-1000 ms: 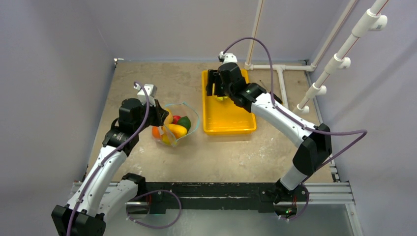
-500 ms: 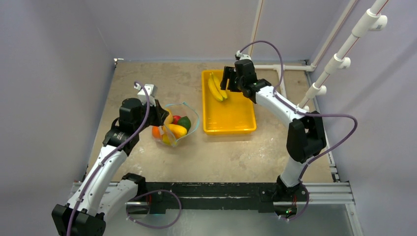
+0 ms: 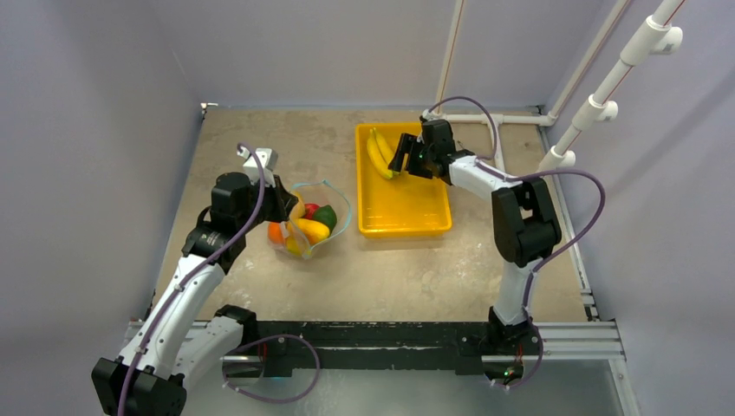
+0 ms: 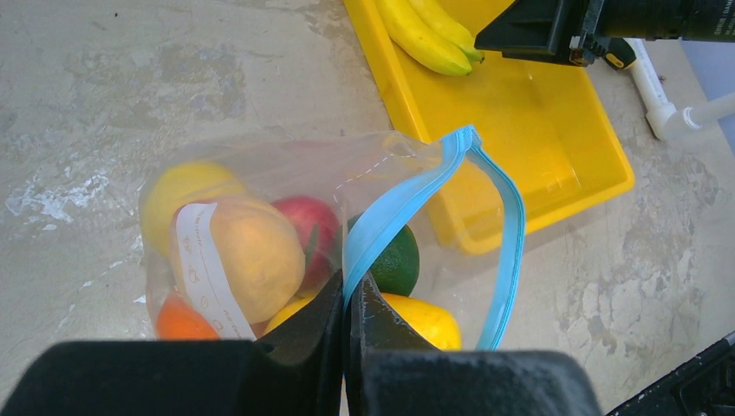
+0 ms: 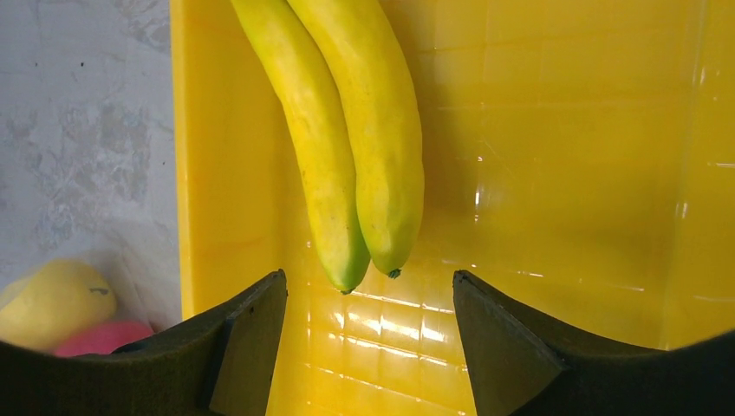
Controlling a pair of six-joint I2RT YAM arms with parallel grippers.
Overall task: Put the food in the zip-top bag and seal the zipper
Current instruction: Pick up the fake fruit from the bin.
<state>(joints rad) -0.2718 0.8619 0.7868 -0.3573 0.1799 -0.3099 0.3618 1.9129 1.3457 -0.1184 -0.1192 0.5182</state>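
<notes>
The clear zip-top bag (image 3: 314,222) stands left of the tray, with its mouth open. My left gripper (image 4: 349,290) is shut on the near side of its teal-blue zipper (image 4: 407,195) and holds that edge up. Inside the bag lie a peach (image 4: 251,251), a red apple (image 4: 314,227), a green avocado (image 4: 400,260), a yellow mango (image 4: 426,322), an orange (image 4: 178,321) and a lemon (image 4: 184,186). Two yellow bananas (image 5: 355,147) lie at the far left of the yellow tray (image 3: 407,208). My right gripper (image 5: 368,303) is open just short of their tips, with nothing between its fingers (image 5: 247,342).
White pipes (image 3: 494,121) run across the table's back right corner, close behind the tray, and more slant up the right wall (image 3: 598,104). Grey walls close in the left and back sides. The bag stands a short gap from the tray's left rim (image 4: 381,69).
My right arm has come down over the tray and moved a little to the right, which uncovers the bananas, and its open gripper now faces their tips. The left gripper and bag have not moved.
</notes>
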